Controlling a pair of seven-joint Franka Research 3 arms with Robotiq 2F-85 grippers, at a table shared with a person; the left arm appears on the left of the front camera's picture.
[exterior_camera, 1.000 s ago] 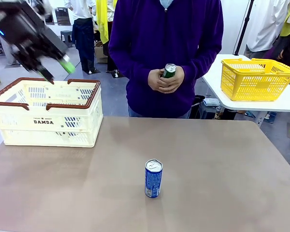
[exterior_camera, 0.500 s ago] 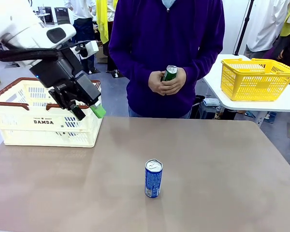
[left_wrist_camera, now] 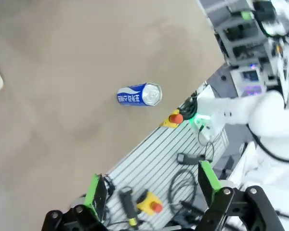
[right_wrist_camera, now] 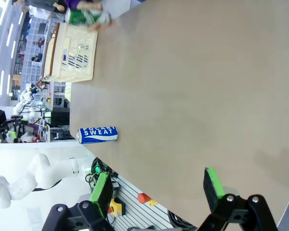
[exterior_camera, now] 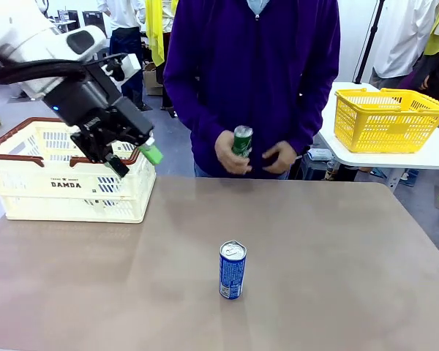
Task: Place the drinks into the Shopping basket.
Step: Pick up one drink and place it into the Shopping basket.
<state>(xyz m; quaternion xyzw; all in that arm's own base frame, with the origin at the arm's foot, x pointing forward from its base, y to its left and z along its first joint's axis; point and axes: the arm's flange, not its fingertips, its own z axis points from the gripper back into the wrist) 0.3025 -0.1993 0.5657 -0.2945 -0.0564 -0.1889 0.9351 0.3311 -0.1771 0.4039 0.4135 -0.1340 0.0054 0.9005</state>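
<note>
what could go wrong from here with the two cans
1. The blue can stands upright and slim in the middle of the table; an off-centre grip could knock it over and send it rolling.
2. The green can is wrapped in the person's hand; taking it there could pinch fingers or drop it.
3. The open left gripper hangs by the Shopping basket rim and could clip it.

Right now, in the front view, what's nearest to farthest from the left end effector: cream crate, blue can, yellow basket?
1. Cream-white slotted plastic crate, right by the left end effector.
2. Blue metal can, mid-table.
3. Yellow mesh basket, far right table.
</note>
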